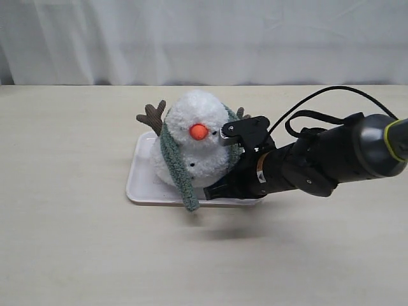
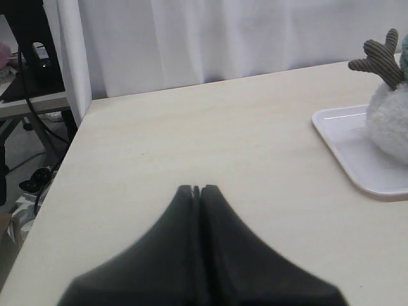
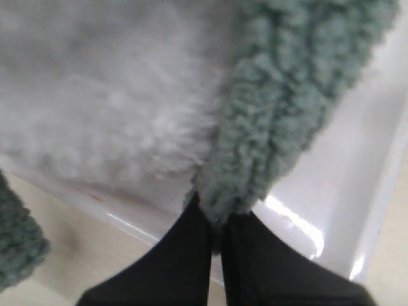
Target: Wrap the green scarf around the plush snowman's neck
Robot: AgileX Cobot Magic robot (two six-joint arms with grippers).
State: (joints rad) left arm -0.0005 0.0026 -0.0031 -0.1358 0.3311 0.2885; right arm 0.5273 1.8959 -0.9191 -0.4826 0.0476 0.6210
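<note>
1. Room: the table (image 1: 64, 223) is bare to the view-left and in front of the tray (image 1: 141, 185). Its back edge meets a white curtain (image 1: 204, 38). The left wrist view shows a side edge of the table, with floor and dark cables beyond it.
2. Task thing: the plush snowman (image 1: 194, 143) stands upright on the tray, facing the exterior camera. The green scarf (image 1: 173, 159) lies around the neck (image 1: 203, 148). Its view-left strand hangs down the front of the body and past the tray's front rim.
3. The right gripper (image 3: 218, 220) is low at the snowman's view-right side, over the tray. Its jaws are closed, pinching the end of the scarf's other strand at the fingertips, right against the white body.
4. The left gripper (image 2: 196, 189) has its jaws pressed together and holds nothing. It hangs above bare table, well apart from the tray.
5. Hidden:
   - The right arm covers the tray's view-right front corner and the lower scarf strand there.
   - The view-right twig arm is mostly behind the gripper body.
   - The back of the neck is not visible, so I cannot tell how the scarf runs there.
   - The right wrist view is blurred close up.
   - The left wrist view cuts the snowman off at the frame edge.
6. In the way:
   - A black cable (image 1: 319, 95) loops above the right arm.
   - The brown twig arm (image 1: 152, 116) sticks out beside the head on the view-left.
   - The tray rim is just beside the right fingertips.
</note>
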